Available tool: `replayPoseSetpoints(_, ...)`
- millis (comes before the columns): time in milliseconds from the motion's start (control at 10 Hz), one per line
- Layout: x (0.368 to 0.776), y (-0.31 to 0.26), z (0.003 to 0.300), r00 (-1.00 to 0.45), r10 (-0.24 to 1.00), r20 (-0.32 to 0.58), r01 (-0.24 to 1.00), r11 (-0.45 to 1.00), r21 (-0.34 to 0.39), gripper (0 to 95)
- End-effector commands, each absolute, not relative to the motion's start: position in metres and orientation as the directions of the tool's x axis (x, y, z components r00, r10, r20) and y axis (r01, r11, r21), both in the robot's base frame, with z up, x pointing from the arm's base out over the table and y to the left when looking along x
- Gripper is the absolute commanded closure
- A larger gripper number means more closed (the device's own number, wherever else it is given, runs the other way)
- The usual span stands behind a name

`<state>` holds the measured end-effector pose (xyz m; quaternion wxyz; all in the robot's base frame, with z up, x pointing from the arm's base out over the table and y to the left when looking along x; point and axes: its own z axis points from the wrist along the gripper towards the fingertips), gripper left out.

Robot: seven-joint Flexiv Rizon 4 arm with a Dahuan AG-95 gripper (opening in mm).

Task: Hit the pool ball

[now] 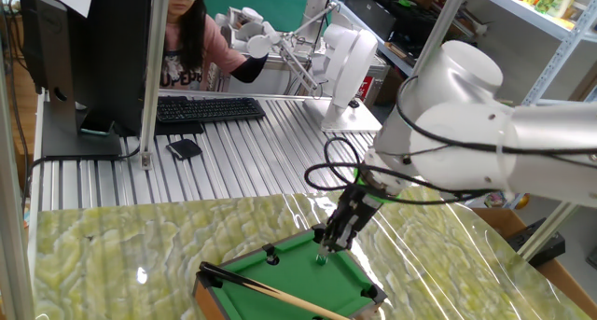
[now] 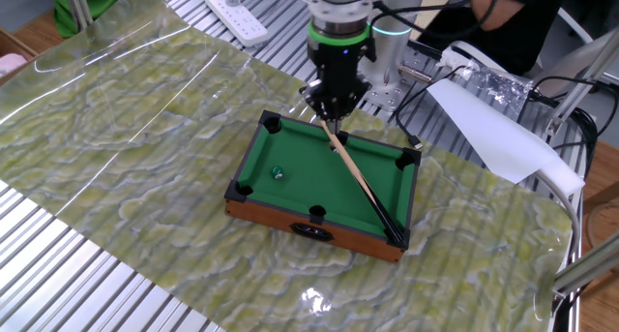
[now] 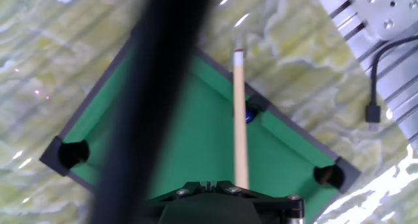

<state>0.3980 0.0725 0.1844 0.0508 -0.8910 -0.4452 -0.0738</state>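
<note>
The pool ball point(image 2: 277, 173) is a tiny glossy green sphere on the felt of the small wooden pool table point(image 2: 309, 230), near its left short side. It also shows just below the fingertips as the ball point(image 1: 320, 258). In the hand view it is hidden. The cue stick point(image 2: 358, 172) lies slantwise across the table, dark butt on the front right corner. Its pale tip passes the back middle pocket. My gripper point(image 2: 334, 119) hangs above the table, shut, and I see nothing in it. The gripper point(image 1: 324, 250) stands apart from the cue point(image 1: 280, 294). The hand view shows the cue point(image 3: 240, 119) running up from the gripper point(image 3: 209, 185).
A wide blurred dark band point(image 3: 150, 119) crosses the hand view close to the lens. A keyboard point(image 1: 201, 108), a monitor point(image 1: 84, 49) and a seated person point(image 1: 187, 31) are at the back. A power strip point(image 2: 242, 3) and a white sheet point(image 2: 493, 129) lie beyond the table.
</note>
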Motion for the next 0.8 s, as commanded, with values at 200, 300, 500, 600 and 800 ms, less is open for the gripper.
replayPoseSetpoints(200,0.390,0.085,0.176,0.614,0.768,0.183,0.784,-0.621,-0.027,95.0)
replayPoseSetpoints(300,0.387,0.089,0.173,0.618,0.764,0.184,0.780,-0.625,-0.025,95.0)
replayPoseSetpoints(500,0.383,0.093,0.169,0.633,0.748,0.198,0.765,-0.643,-0.017,95.0)
replayPoseSetpoints(600,0.383,0.094,0.167,0.635,0.746,0.199,0.763,-0.646,-0.015,95.0)
replayPoseSetpoints(800,0.383,0.095,0.164,0.635,0.747,0.197,0.764,-0.646,-0.011,95.0)
